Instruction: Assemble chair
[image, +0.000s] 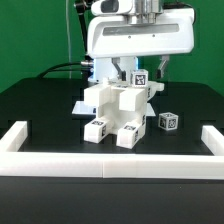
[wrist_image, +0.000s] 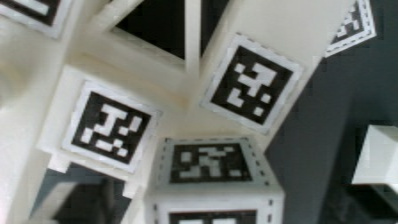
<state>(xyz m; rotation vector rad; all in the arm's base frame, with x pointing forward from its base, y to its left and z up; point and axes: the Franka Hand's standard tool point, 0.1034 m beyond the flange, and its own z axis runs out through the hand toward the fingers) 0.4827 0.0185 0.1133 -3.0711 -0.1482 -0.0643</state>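
Note:
The chair parts (image: 115, 108) stand clustered in the middle of the black table: blocky white pieces with black-and-white tags. My large white gripper (image: 139, 80) hangs straight over the cluster. Its dark fingers (image: 123, 72) bracket a tagged white chair piece (image: 140, 78) at the top of the cluster. In the wrist view my gripper (wrist_image: 210, 205) closes on a tagged white block (wrist_image: 214, 165) that sits between the jaws with gaps on both sides. More tagged chair pieces (wrist_image: 111, 130) crowd close behind it. A small loose tagged piece (image: 168, 121) lies on the exterior view's right.
A long low white border rail (image: 110, 162) runs along the front edge, with side rails running back at the exterior view's left (image: 15, 135) and right (image: 210, 138). Black cables (image: 60, 70) trail behind the arm in front of a green backdrop.

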